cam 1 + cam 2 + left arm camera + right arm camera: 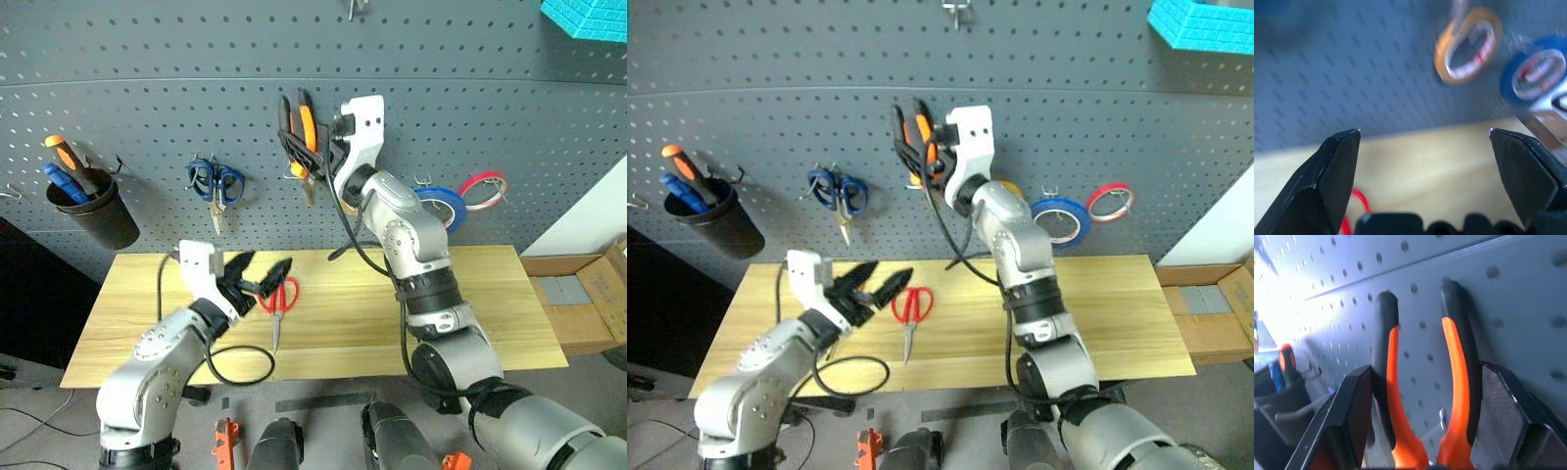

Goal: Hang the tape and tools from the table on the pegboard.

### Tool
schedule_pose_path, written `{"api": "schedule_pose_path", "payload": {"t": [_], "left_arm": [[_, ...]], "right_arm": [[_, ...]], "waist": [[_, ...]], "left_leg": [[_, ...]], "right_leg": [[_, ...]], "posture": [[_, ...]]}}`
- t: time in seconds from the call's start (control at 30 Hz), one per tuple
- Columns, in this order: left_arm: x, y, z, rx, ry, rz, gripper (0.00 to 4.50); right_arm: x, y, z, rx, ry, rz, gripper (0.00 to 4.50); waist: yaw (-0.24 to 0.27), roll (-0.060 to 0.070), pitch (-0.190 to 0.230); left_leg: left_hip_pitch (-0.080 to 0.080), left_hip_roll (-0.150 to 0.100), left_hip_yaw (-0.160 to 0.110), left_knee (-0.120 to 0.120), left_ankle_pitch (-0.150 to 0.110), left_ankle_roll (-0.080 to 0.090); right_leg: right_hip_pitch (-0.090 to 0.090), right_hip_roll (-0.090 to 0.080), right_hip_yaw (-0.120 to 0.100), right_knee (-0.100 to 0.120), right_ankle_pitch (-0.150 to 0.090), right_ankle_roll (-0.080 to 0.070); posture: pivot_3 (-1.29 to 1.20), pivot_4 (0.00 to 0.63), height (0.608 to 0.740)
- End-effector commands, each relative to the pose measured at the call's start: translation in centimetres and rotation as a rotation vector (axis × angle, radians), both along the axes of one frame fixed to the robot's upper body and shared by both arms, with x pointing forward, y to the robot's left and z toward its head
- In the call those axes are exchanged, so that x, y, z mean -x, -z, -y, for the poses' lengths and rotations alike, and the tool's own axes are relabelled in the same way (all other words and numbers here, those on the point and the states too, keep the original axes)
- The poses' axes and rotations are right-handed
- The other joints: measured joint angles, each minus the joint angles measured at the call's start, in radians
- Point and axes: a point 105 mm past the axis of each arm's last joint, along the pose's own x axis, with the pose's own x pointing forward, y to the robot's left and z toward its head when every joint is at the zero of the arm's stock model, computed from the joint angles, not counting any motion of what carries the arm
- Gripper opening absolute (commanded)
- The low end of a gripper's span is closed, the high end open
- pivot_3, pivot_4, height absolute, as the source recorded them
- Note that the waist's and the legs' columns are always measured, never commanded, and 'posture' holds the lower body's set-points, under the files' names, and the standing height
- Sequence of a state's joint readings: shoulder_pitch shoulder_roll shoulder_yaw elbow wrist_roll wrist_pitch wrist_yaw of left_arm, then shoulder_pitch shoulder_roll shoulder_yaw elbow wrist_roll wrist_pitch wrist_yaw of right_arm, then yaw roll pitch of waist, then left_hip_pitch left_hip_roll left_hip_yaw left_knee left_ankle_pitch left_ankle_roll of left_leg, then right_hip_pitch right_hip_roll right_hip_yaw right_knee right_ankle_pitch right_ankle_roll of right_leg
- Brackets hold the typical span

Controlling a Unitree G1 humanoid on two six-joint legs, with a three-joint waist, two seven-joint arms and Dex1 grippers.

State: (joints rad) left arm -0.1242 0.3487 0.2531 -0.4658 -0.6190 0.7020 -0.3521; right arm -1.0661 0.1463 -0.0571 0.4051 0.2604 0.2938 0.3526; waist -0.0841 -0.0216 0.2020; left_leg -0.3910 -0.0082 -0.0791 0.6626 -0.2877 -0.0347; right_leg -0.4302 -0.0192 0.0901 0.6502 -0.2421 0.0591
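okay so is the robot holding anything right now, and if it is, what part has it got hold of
The right gripper holds the pliers by the orange-and-black handles, up against the pegboard. The left gripper is open and holds nothing.

A workshop is showing here: tools are hanging on a large dark grey perforated pegboard (147,88) behind a pale wood-grain table (490,294).

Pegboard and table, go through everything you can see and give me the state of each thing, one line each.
pliers: held against the pegboard by the right gripper.
red-handled scissors: lying flat on the table, closed.
blue tape: hung on the board.
red tape: hung.
blue-handled scissors: hung, blades down.
black cup: hung, holding screwdrivers.
left gripper: open, empty.
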Motion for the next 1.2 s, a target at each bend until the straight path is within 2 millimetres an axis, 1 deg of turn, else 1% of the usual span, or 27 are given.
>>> {"api": "schedule_pose_path", "payload": {"t": [0.03,0.13,0.23,0.3,0.4,0.47,0.53,0.57,0.6,0.67,0.77,0.93,1.03,1.13,1.17,1.2], "left_arm": [[-0.7,-1.9,-1.2,0.006,-0.041,0.07,4.5],[-1.3,-1.7,-1.7,-0.015,-0.048,0.063,4.5],[-1.4,-1.4,-1.9,-0.032,-0.042,0.056,4.5],[-1.3,-1.4,-1.9,-0.033,-0.04,0.056,4.5],[-1.1,-1.4,-2.0,-0.031,-0.04,0.055,4.5],[-1.1,-1.2,-2.1,-0.029,-0.045,0.048,4.5],[-1.1,-0.8,-2.1,-0.033,-0.045,0.036,4.5],[-1.1,-0.8,-2.0,-0.032,-0.044,0.035,4.5],[-1.0,-0.8,-2.0,-0.027,-0.043,0.035,4.5],[-1.1,-0.9,-2.1,-0.023,-0.042,0.036,4.5],[-1.1,-0.9,-2.1,-0.023,-0.039,0.036,4.5],[-1.4,-0.8,-1.6,-0.016,-0.031,0.038,4.5],[-1.6,-0.8,-1.3,-0.011,-0.025,0.04,4.5],[-2.0,-0.8,-1.0,-0.006,-0.022,0.046,4.5],[-2.1,-0.8,-0.9,-0.001,-0.021,0.049,4.5],[-2.2,-0.9,-0.9,0.005,-0.02,0.052,4.5]], "right_arm": [[1.1,-5.2,-1.2,-0.144,-0.024,0.151,2.73],[0.9,-6.2,-2.0,-0.173,-0.034,0.174,2.73],[0.6,-7.4,-2.3,-0.186,-0.005,0.23,2.73],[0.4,-7.5,-2.2,-0.197,0.019,0.242,2.73],[0.0,-7.0,-2.0,-0.188,0.077,0.278,2.73],[-0.4,-5.3,-1.4,-0.181,0.161,0.31,2.73],[-0.9,-2.1,-1.7,-0.125,0.21,0.283,2.73],[-1.0,-1.1,-1.9,-0.114,0.215,0.261,2.73],[-1.0,-0.2,-2.3,-0.104,0.208,0.241,2.73],[-0.8,1.0,-2.9,-0.08,0.201,0.228,2.73],[-0.7,2.3,-3.1,-0.044,0.206,0.221,2.73],[-1.0,3.4,-2.9,0.022,0.209,0.21,2.73],[-1.5,5.0,-3.0,0.1,0.204,0.154,2.73],[-1.6,5.7,-2.3,0.135,0.197,0.155,2.73],[-1.7,5.9,-1.7,0.145,0.194,0.165,3.44],[-1.8,5.9,-0.8,0.161,0.2,0.178,3.65]], "waist": [[0.001,0.0,0.0],[0.002,0.0,0.0],[0.006,0.0,0.0],[0.009,0.0,0.001],[0.02,0.0,0.001],[0.028,0.0,0.001],[0.036,-0.001,0.0],[0.039,-0.001,0.0],[0.044,-0.001,0.0],[0.05,-0.001,0.0],[0.052,-0.001,0.0],[0.051,0.0,0.0],[0.051,-0.001,0.0],[0.051,-0.001,0.0],[0.051,-0.001,-0.001],[0.051,-0.002,-0.002]], "left_leg": [[0.0,0.0,0.001,0.0,0.0,0.0],[0.001,-0.001,0.001,0.001,0.0,0.0],[0.003,-0.001,0.001,0.001,0.003,-0.003],[0.005,0.0,0.001,0.001,0.006,-0.003],[0.009,0.001,0.0,0.001,0.008,-0.004],[0.012,0.001,0.0,0.001,0.008,-0.004],[0.011,0.001,-0.002,0.001,0.008,-0.004],[0.011,0.001,-0.003,0.001,0.008,-0.004],[0.011,0.001,-0.003,0.001,0.008,-0.004],[0.01,0.001,-0.004,0.0,0.008,-0.005],[0.01,0.002,-0.006,0.0,0.009,-0.007],[0.01,0.001,-0.007,0.0,0.01,-0.008],[0.01,0.001,-0.008,-0.001,0.01,-0.008],[0.011,0.001,-0.008,-0.001,0.01,-0.008],[0.011,0.001,-0.008,-0.001,0.01,-0.008],[0.011,0.001,-0.008,-0.001,0.01,-0.008]], "right_leg": [[-0.001,0.0,0.0,0.001,0.0,0.0],[-0.002,0.0,-0.001,0.007,0.0,-0.001],[-0.002,0.001,-0.002,0.012,0.002,-0.003],[-0.002,0.002,-0.004,0.013,0.003,-0.005],[0.003,0.005,-0.006,0.013,0.004,-0.007],[0.006,0.006,-0.008,0.013,0.005,-0.008],[0.006,0.006,-0.011,0.013,0.005,-0.008],[0.007,0.006,-0.012,0.013,0.004,-0.009],[0.007,0.005,-0.013,0.013,0.004,-0.009],[0.007,0.004,-0.015,0.013,0.004,-0.01],[0.007,0.004,-0.016,0.013,0.004,-0.01],[0.007,0.005,-0.018,0.013,0.004,-0.011],[0.007,0.005,-0.019,0.013,0.003,-0.012],[0.007,0.005,-0.019,0.013,0.003,-0.012],[0.008,0.005,-0.019,0.013,0.003,-0.012],[0.008,0.005,-0.019,0.013,0.003,-0.012]], "posture": [[0.04,0.153,0.74],[0.06,0.157,0.74],[0.08,0.163,0.74],[0.08,0.167,0.74],[0.09,0.169,0.74],[0.09,0.169,0.74],[0.09,0.17,0.74],[0.09,0.169,0.74],[0.09,0.166,0.74],[0.09,0.166,0.74],[0.08,0.168,0.74],[0.06,0.16,0.74],[0.06,0.153,0.74],[0.05,0.147,0.74],[0.04,0.145,0.74],[0.04,0.142,0.74]]}}
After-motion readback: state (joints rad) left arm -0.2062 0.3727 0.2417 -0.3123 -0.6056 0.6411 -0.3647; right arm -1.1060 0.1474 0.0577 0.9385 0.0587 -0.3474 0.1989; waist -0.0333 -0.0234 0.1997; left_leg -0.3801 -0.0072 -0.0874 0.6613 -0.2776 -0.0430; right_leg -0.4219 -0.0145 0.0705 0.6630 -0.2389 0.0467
